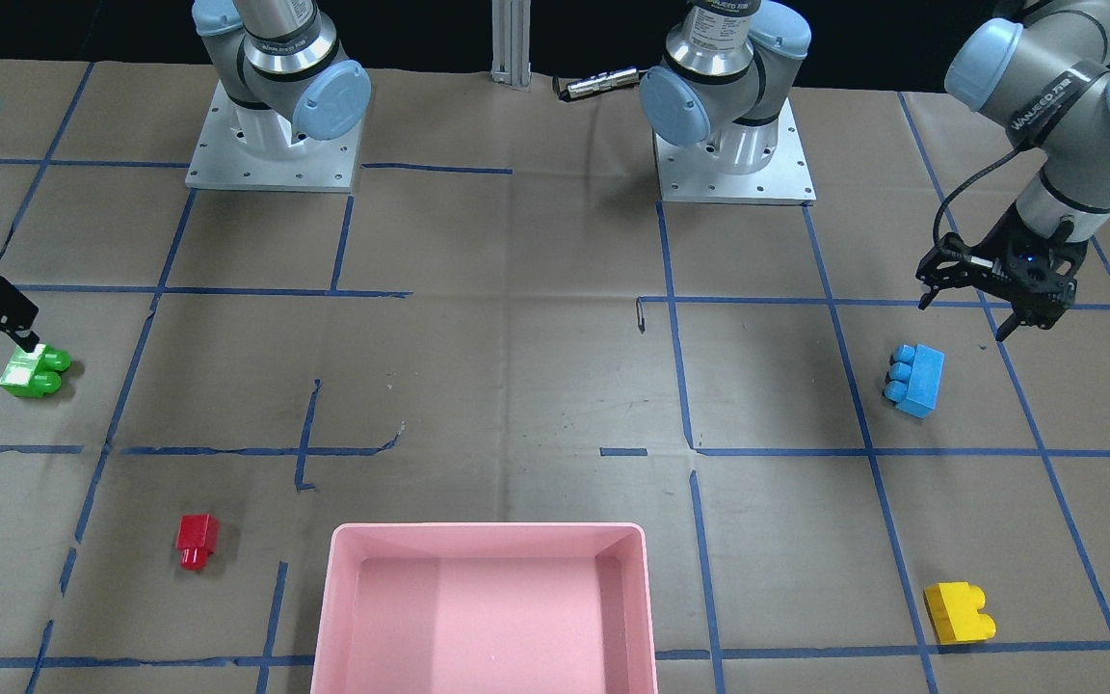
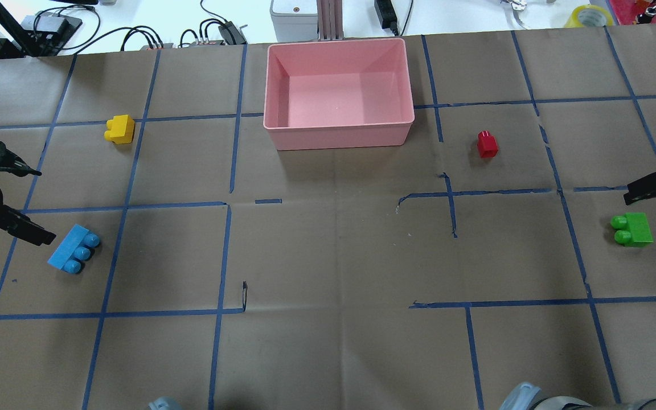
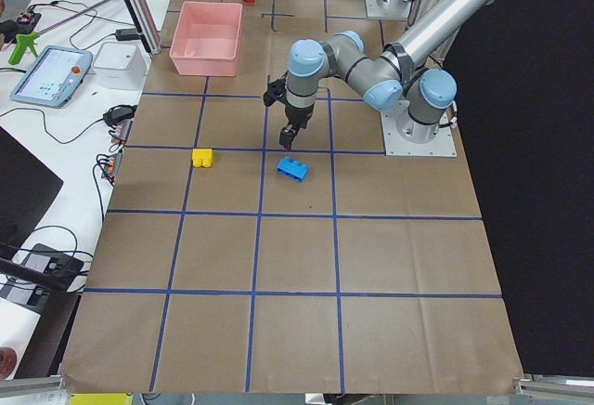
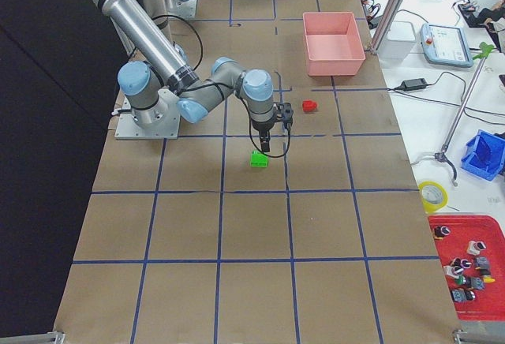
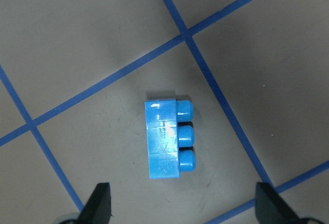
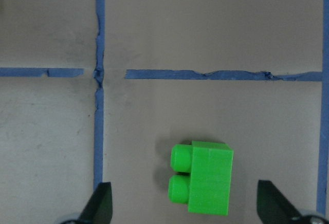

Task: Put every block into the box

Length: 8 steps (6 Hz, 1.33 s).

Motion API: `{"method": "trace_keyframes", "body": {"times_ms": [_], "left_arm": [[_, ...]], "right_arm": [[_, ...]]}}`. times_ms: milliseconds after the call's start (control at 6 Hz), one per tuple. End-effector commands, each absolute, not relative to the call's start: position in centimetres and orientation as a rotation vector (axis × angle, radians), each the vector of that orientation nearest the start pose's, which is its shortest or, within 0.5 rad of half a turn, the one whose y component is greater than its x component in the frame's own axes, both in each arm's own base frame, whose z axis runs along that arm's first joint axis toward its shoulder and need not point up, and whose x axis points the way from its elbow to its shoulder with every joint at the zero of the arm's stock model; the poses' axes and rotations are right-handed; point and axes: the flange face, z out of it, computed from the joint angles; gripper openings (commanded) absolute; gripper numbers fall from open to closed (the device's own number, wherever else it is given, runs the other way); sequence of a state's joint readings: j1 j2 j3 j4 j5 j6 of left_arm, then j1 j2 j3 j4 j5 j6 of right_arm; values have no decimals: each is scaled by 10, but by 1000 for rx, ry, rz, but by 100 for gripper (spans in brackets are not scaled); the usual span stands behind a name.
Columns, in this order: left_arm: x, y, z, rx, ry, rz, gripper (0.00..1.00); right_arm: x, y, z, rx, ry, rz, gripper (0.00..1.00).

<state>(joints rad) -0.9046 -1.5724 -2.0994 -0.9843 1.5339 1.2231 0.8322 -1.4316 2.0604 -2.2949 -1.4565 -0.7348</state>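
The pink box [image 2: 339, 135] stands empty at the far middle of the table. The light blue block [image 2: 73, 249] lies on its side by my left gripper [image 2: 43, 206], which is open and hovers over it; in the left wrist view the block [image 5: 167, 139] lies just ahead of the open fingertips. The green block [image 2: 632, 229] lies below my open right gripper [image 2: 654, 162], and it also shows in the right wrist view [image 6: 203, 183]. The yellow block [image 2: 119, 128] lies left of the box. The red block [image 2: 487, 144] lies right of it.
Blue tape lines cross the brown paper cover. Both arm bases [image 1: 271, 145] [image 1: 733, 149] stand on the robot's side. An aluminium post [image 2: 328, 20], cables and a tablet [image 3: 51, 75] are on the bench beyond the box. A tape roll [image 4: 432, 194] lies near the table's right end.
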Motion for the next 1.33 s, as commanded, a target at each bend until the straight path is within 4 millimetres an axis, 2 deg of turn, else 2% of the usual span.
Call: {"method": "trace_keyframes", "body": {"times_ms": [0, 167, 500, 833, 1167], "left_arm": [[170, -442, 259, 918, 3013, -116, 98], [175, -449, 236, 908, 2990, -141, 98], [189, -464, 193, 886, 2967, -172, 98], [188, -460, 184, 901, 2979, -158, 98], [184, -455, 178, 910, 2990, -139, 98]], "right_arm": [[-225, -445, 235, 40, 3132, -252, 99], [-224, -442, 230, 43, 3127, -243, 99], [-232, -451, 203, 45, 3129, -255, 99], [-227, -444, 182, 44, 3111, -203, 99], [-226, -441, 179, 46, 3125, -171, 98]]}}
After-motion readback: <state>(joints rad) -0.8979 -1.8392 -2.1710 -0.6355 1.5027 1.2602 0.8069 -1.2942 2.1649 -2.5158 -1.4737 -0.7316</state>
